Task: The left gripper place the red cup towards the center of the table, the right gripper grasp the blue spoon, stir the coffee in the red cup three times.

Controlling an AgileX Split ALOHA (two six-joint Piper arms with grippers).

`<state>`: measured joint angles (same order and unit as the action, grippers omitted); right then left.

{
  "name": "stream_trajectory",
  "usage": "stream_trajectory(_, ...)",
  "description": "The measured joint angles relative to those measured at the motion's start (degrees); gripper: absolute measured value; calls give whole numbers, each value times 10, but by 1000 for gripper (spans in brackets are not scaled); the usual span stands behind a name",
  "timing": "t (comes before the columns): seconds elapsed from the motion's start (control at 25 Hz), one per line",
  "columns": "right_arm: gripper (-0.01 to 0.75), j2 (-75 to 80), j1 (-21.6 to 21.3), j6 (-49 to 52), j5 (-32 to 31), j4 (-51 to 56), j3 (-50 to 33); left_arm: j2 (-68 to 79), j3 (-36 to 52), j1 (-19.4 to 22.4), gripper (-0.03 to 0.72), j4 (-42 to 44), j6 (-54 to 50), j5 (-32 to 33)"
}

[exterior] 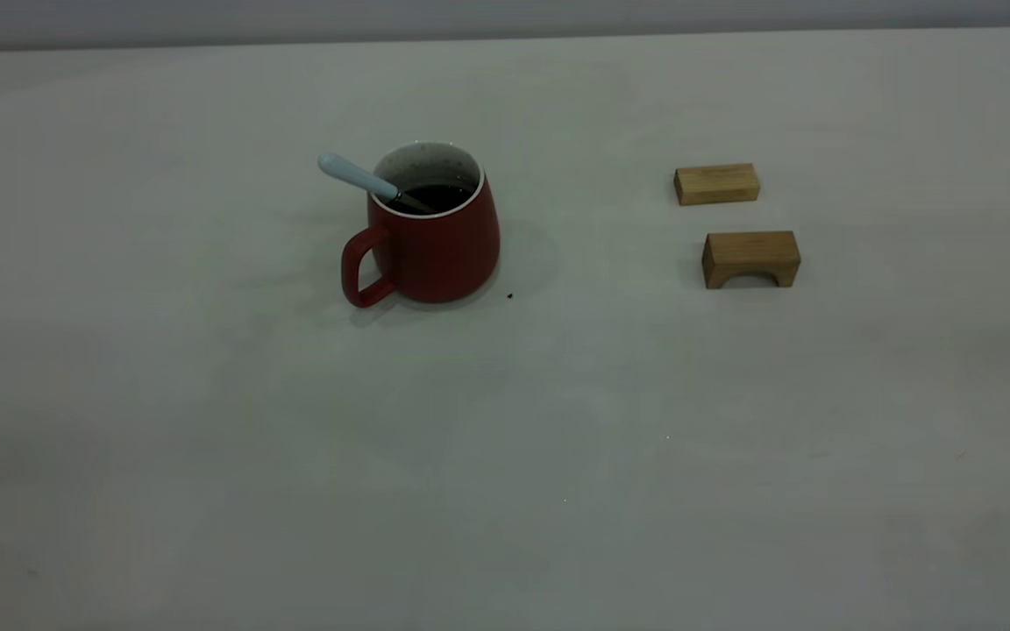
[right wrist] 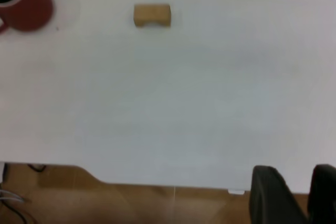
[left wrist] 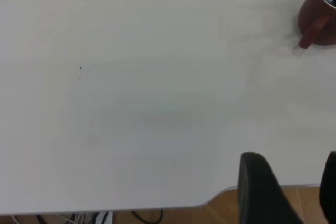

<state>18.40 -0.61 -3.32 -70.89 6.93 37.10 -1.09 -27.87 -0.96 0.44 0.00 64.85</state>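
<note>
No brand, label or writing can be read on any thing here.

The red cup (exterior: pixel 431 238) stands upright on the off-white surface (exterior: pixel 505 438), a little left of the middle in the exterior view. Its loop handle (exterior: pixel 363 267) points to the front-left in that view. The inside is white with speckles, and the coffee (exterior: pixel 437 196) in it is dark, almost black, with its level well below the white rim. The blue spoon (exterior: pixel 365 179) is in the cup: its bowl end goes down into the coffee, the shaft leans on the rim, and the pale blue handle sticks out over the rim to the upper left, tilted. A small dark speck (exterior: pixel 509 296) lies on the surface just beside the base of the cup, on its right.

To the right, well apart from the cup, are 2 tan wooden blocks. The farther one is a plain rectangular block (exterior: pixel 716 184); the nearer one is an arch-shaped block (exterior: pixel 750 259) with a curved cut in its underside. They are near each other but do not touch.

No arm shows in the exterior view. The left end effector (left wrist: pixel 287 195) is at the edge of the surface, well apart from the cup, with its 2 black fingers spread and nothing between them. The right end effector (right wrist: pixel 295 198) is also at the edge of the surface, far from the cup and blocks; its 2 fingers stand with a narrow gap, holding nothing.
</note>
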Motion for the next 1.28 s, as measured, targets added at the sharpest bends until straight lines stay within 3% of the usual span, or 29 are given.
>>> stream_trajectory(0.2,227,-78,-6,0,13,-23,-71,0,0,0,355,0,0,0)
stream_trajectory(0.44,230,-145,-8,-2,49,-35,-96,0,0,0,355,0,0,0)
stream_trajectory(1.28,237,-173,-9,-2,58,-37,-102,0,0,0,355,0,0,0)
